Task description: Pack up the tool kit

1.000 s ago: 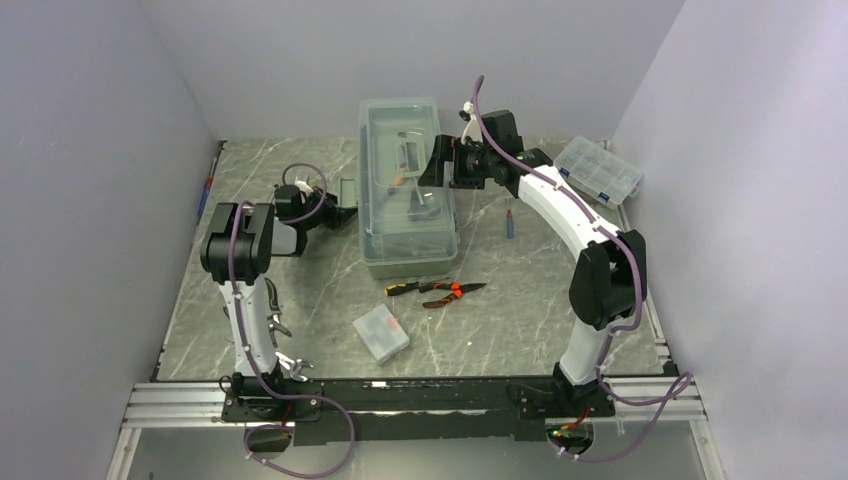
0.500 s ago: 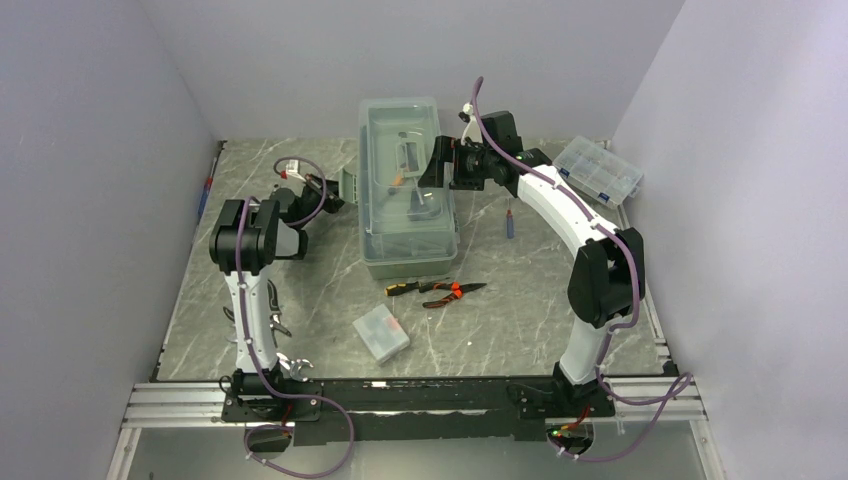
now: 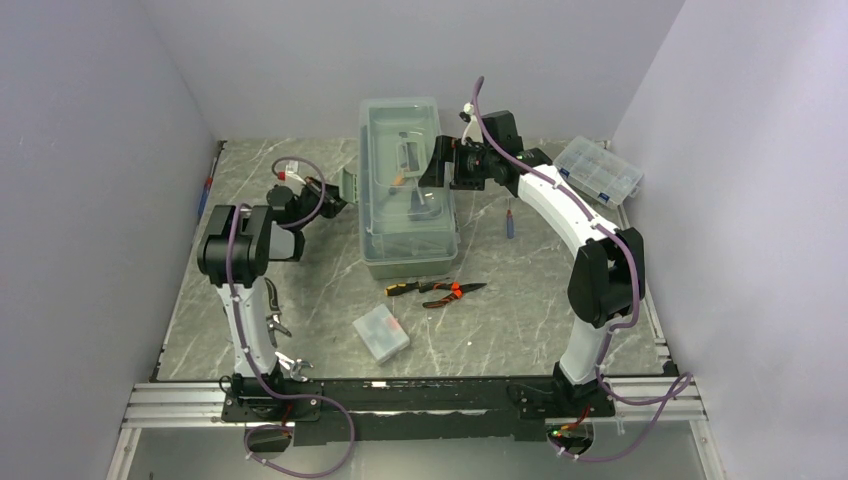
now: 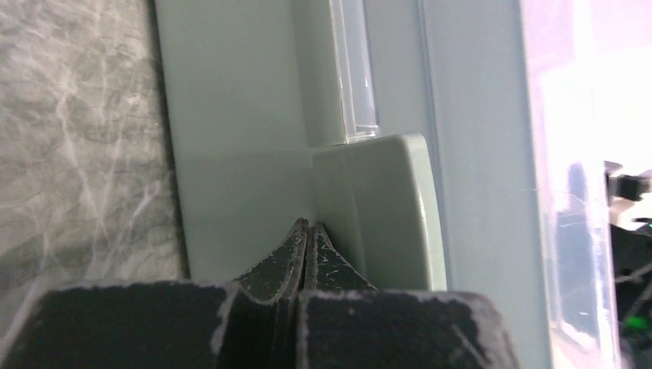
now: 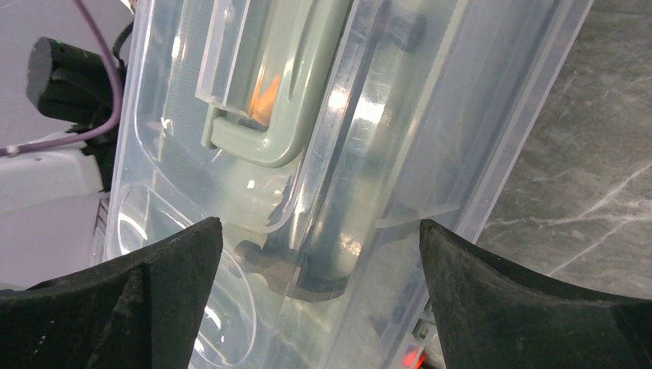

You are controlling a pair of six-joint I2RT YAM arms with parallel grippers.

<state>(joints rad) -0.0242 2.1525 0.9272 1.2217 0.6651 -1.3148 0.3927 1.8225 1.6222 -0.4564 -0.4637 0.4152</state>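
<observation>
The tool kit [image 3: 405, 235], a large sage-green box with its clear lid down, stands mid-table. My left gripper [image 3: 338, 192] is shut with nothing between its fingers. Its tips [image 4: 306, 227] press into the corner where the green latch flap [image 4: 377, 207] meets the box's left wall [image 4: 231, 138]. My right gripper [image 3: 437, 165] hovers open over the right side of the lid, its jaws wide apart above the clear plastic [image 5: 319, 229]. The green top handle [image 5: 265, 127] and a dark tool inside show through the lid.
Red-handled pliers [image 3: 452, 290] and a yellow-black screwdriver [image 3: 404, 288] lie in front of the box. A small translucent case [image 3: 381, 334] sits nearer the arms. A blue screwdriver [image 3: 509, 222] lies right of the box, and a clear organizer [image 3: 598, 170] is at the back right.
My left gripper moved up a little, and the green latch flap still sticks out from the box's left side. The right arm has not moved.
</observation>
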